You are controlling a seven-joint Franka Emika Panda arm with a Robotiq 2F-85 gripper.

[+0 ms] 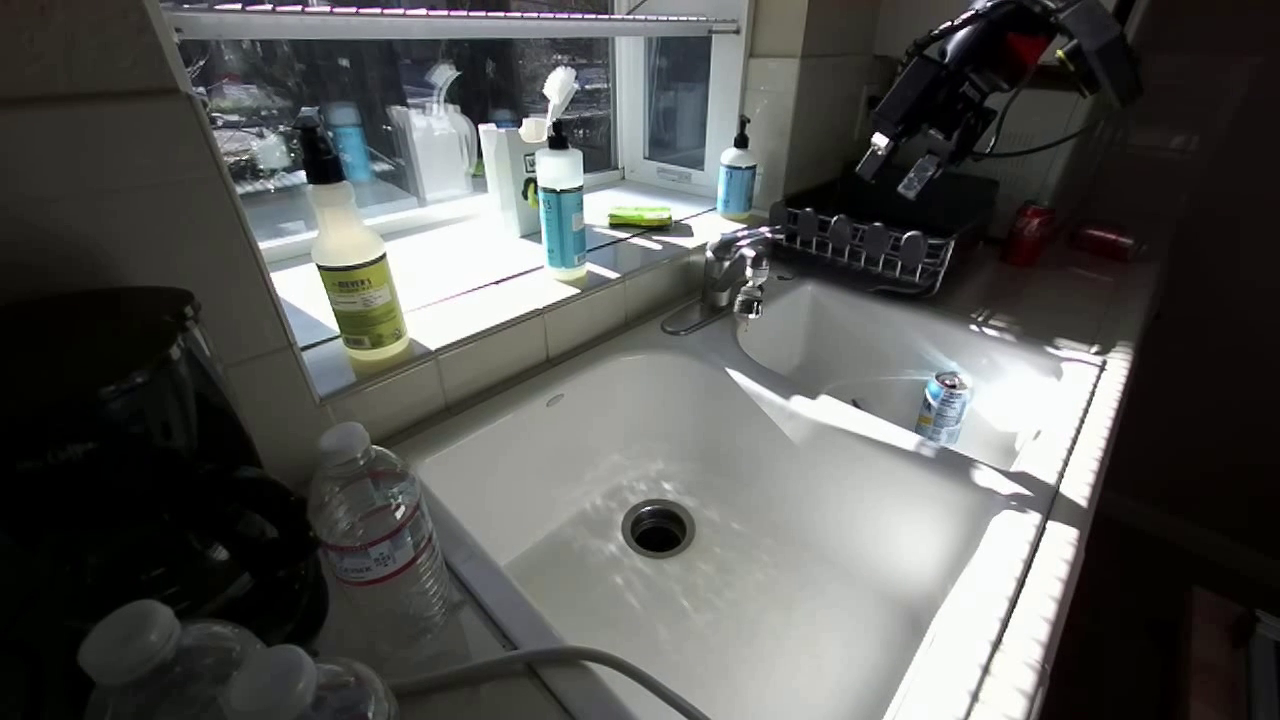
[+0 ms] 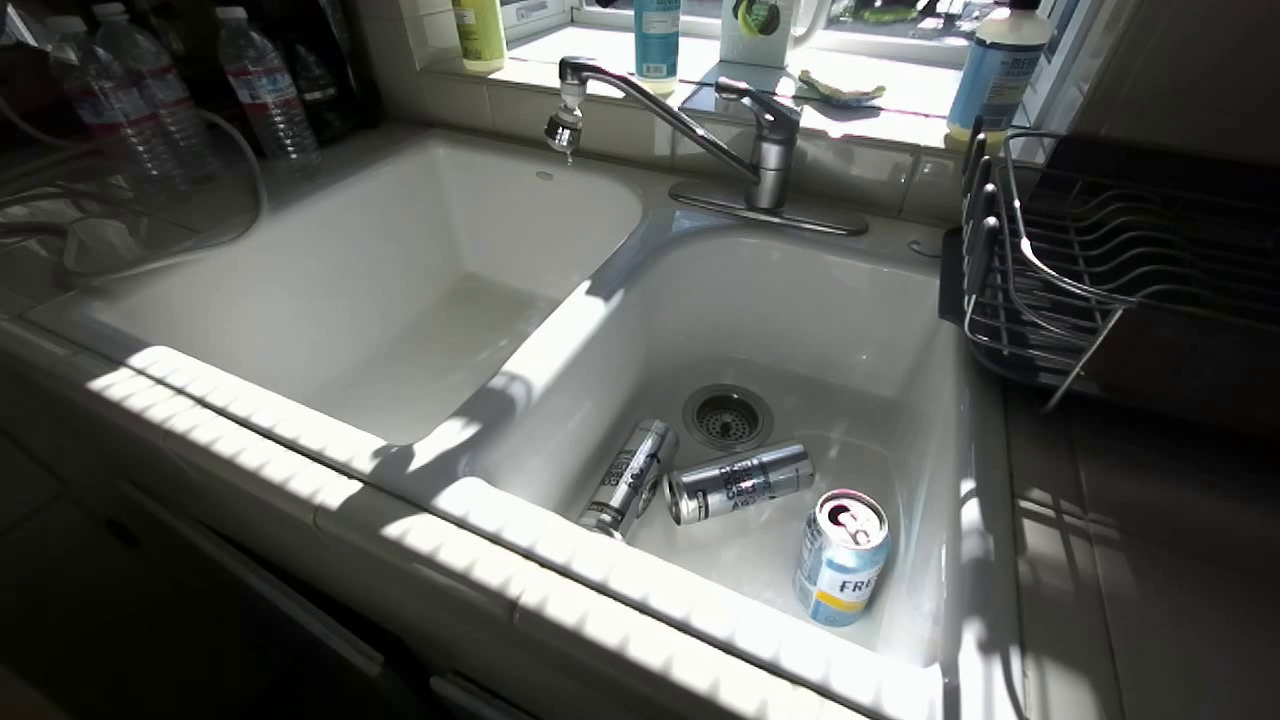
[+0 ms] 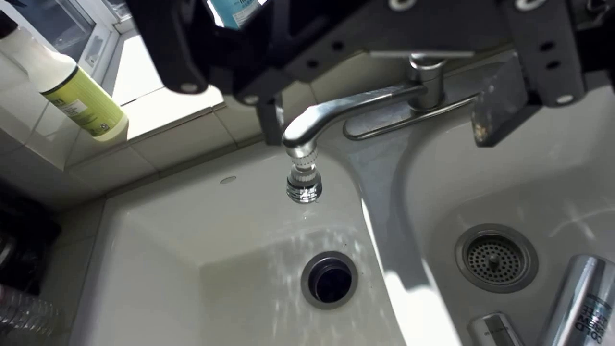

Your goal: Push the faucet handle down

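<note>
The faucet handle [image 2: 757, 98] is a small chrome lever on top of the silver faucet body [image 2: 771, 165], its free end tilted upward. It also shows in an exterior view [image 1: 745, 238]. In the wrist view the gripper hides the handle; the faucet spout [image 3: 355, 105] and lower body [image 3: 426, 86] show. A little water shows under the nozzle [image 2: 563, 130]. My gripper [image 1: 890, 178] is open and empty, above the dish rack, apart from the faucet. In the wrist view its two fingers [image 3: 379, 142] stand wide apart with nothing held between them.
The white double sink [image 2: 560, 335] lies below the faucet. Silver cans [image 2: 740, 482] and a blue can [image 2: 843, 560] are in one basin. A black wire dish rack [image 1: 860, 245] stands beside it. Soap bottles [image 1: 562, 215] stand on the sill, red cans [image 1: 1030, 232] on the counter.
</note>
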